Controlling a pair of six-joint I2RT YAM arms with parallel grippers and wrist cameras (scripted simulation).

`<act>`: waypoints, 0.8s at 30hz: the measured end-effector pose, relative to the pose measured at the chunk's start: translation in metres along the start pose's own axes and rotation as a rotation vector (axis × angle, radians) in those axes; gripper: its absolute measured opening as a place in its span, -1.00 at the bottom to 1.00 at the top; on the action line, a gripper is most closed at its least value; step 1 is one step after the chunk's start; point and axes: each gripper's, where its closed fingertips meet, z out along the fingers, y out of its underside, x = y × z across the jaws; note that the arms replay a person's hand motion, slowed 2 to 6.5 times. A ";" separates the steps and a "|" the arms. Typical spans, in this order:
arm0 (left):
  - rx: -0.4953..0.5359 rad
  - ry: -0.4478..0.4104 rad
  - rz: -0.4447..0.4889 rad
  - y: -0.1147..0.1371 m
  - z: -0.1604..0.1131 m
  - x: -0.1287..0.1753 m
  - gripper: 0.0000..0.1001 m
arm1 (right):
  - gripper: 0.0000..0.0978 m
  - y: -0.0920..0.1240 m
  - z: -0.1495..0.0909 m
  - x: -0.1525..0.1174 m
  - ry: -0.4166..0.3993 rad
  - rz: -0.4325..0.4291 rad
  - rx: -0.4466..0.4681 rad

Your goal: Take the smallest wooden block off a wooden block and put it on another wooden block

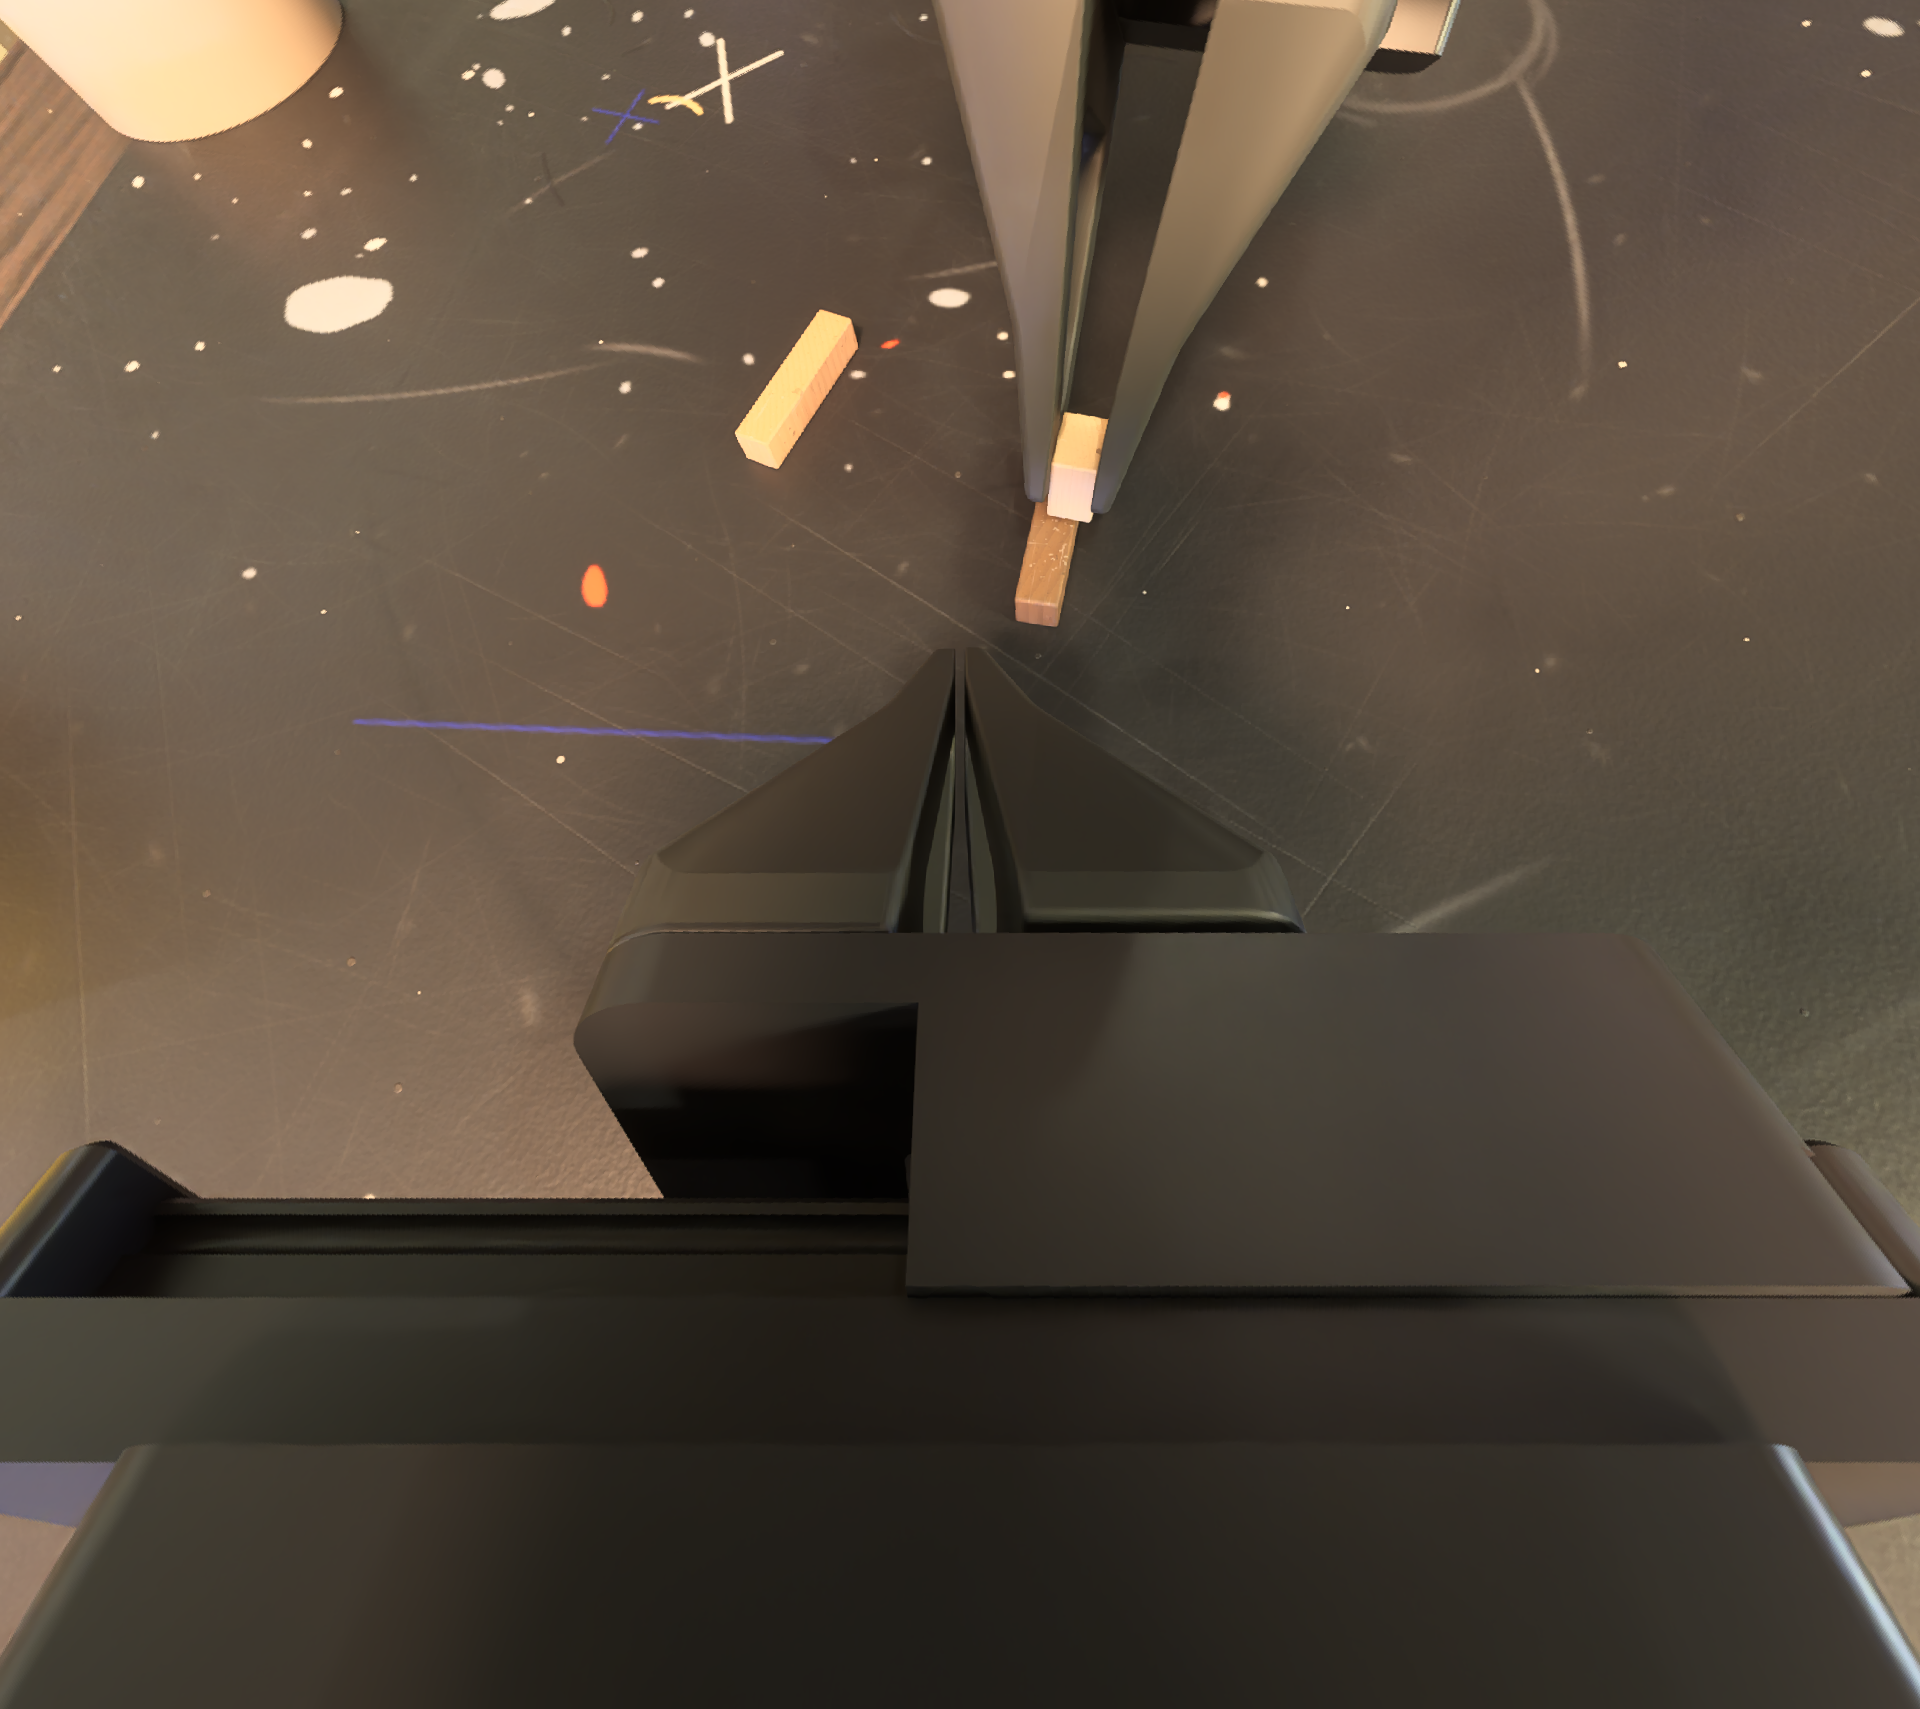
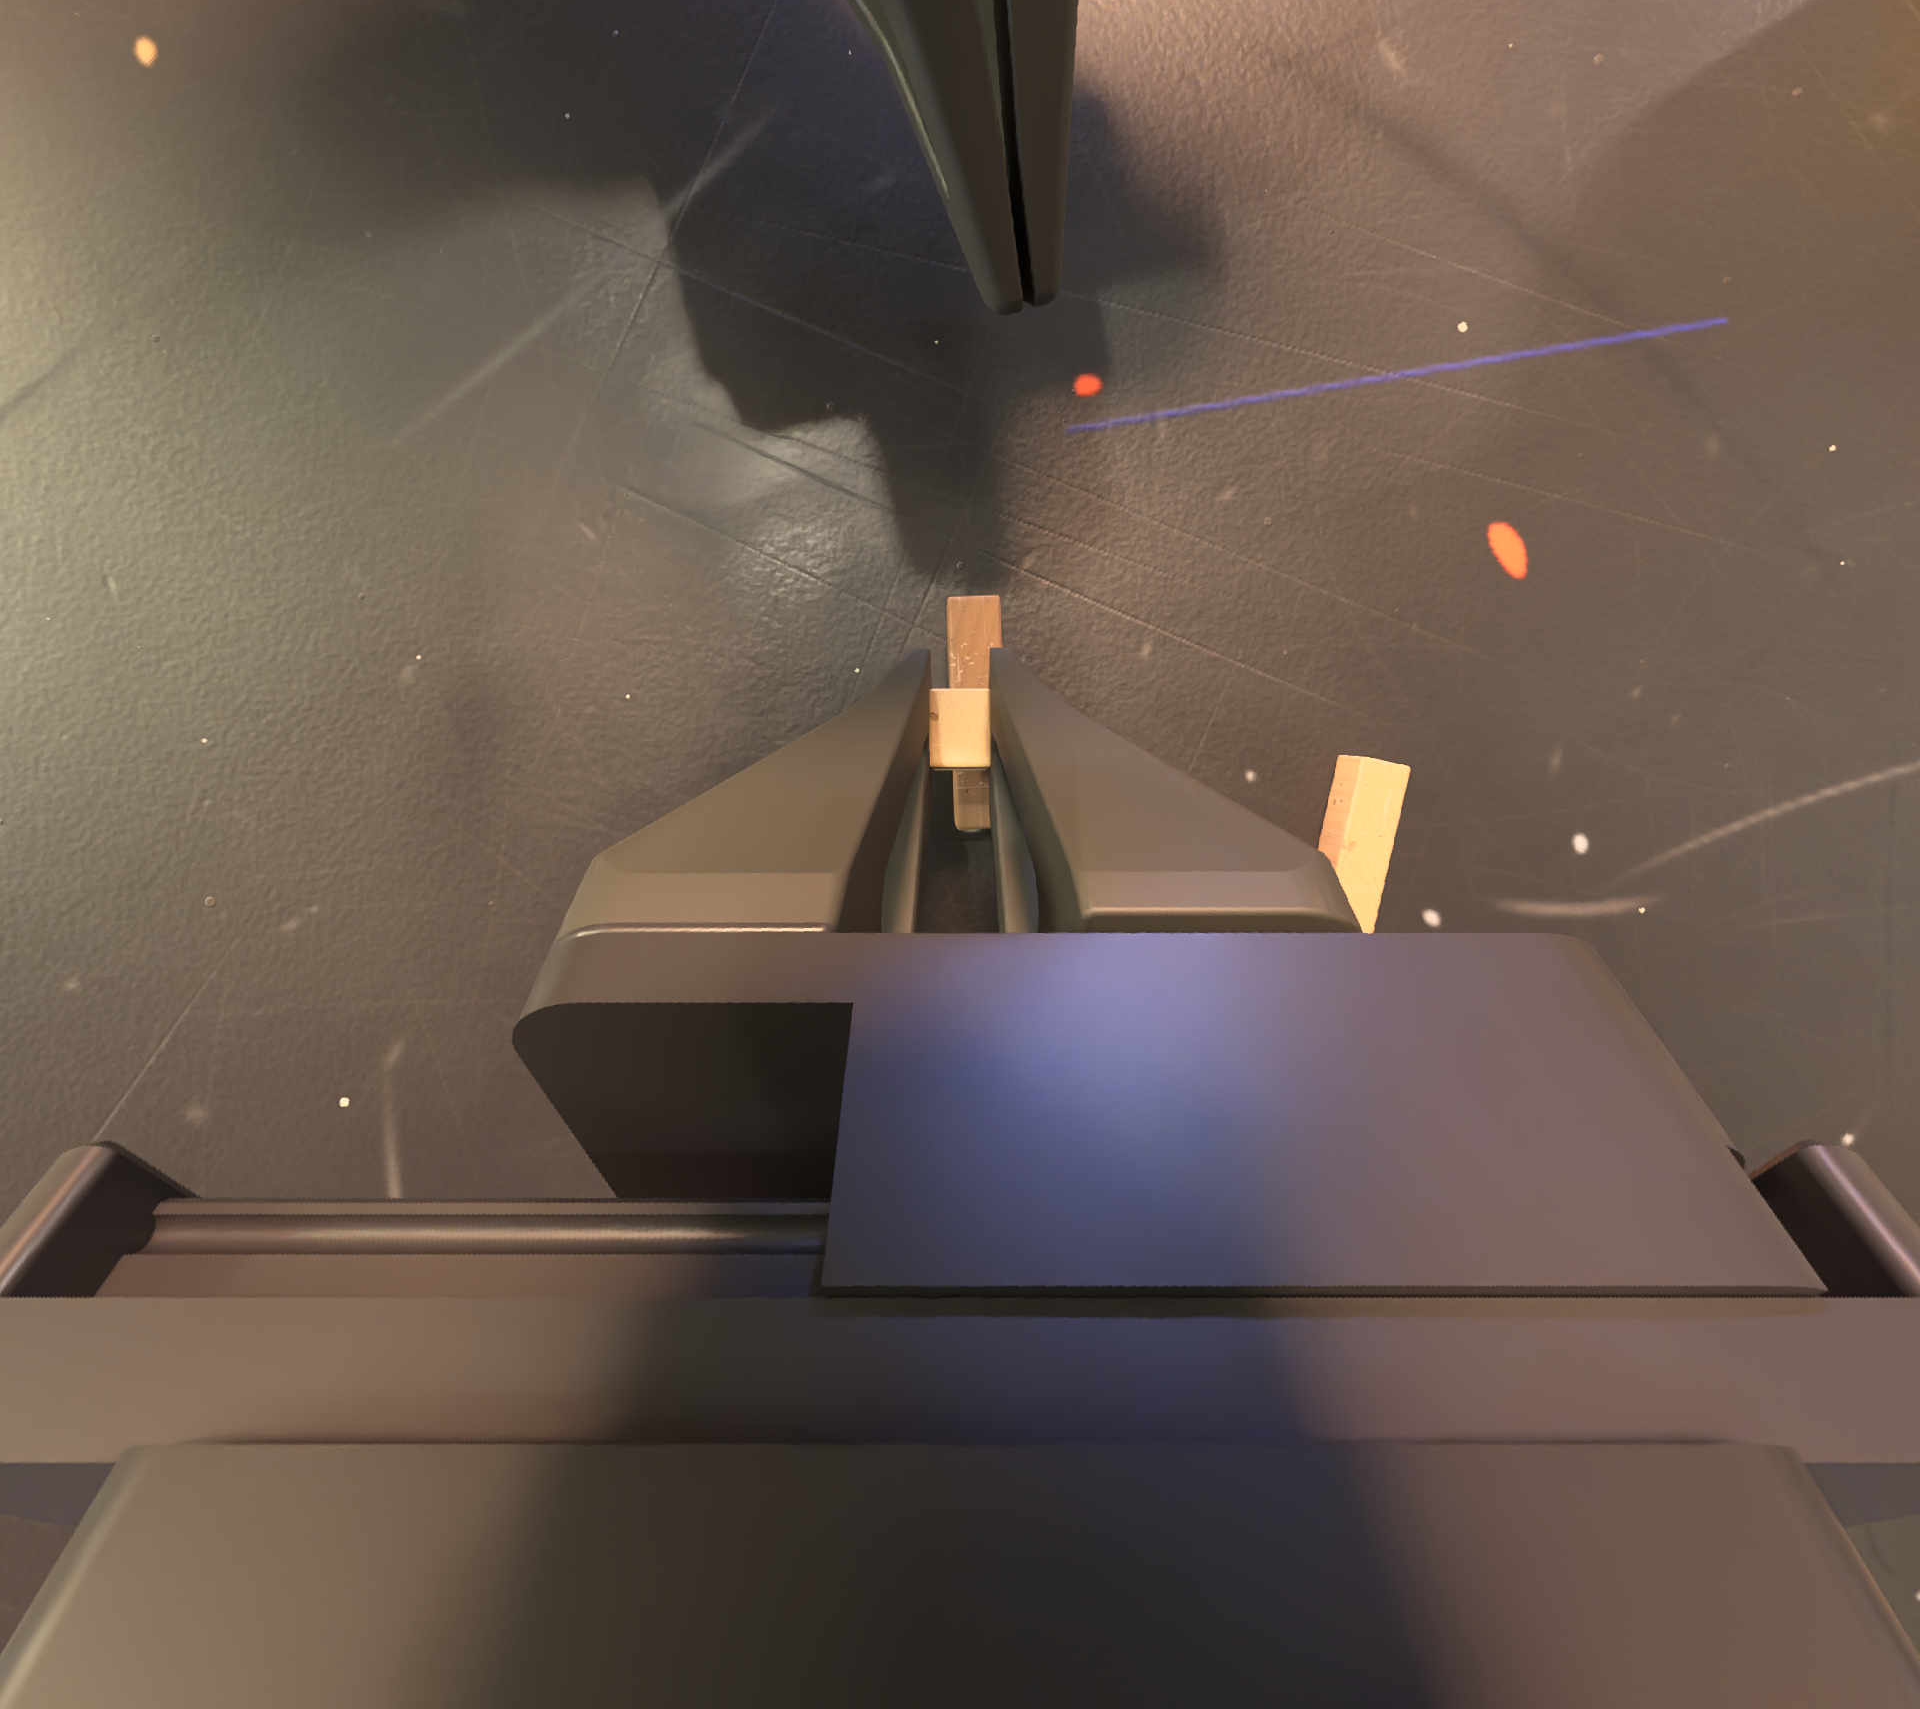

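Right gripper [image 2: 958, 729], low centre of frame, pinches the smallest wooden block [image 2: 957, 727] atop a darker block [image 2: 974, 641]. Light, stiff, smooth; flat sides grip best. Left gripper [image 1: 958, 653] is fully closed, empty.

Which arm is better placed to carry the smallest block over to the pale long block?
Right. The right gripper already has its fingers on both sides of the smallest block, above the brown block. The left gripper is shut, empty. The pale long block lies near the right gripper.
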 end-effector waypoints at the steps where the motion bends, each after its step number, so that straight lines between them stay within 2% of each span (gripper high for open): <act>1: 0.000 0.000 0.000 0.000 0.000 0.000 -0.97 | -0.81 0.000 0.000 0.000 0.000 0.000 0.000; 24: -0.005 0.006 -0.002 0.001 0.000 0.000 -0.97 | -0.81 -0.001 -0.002 0.004 0.010 0.000 0.004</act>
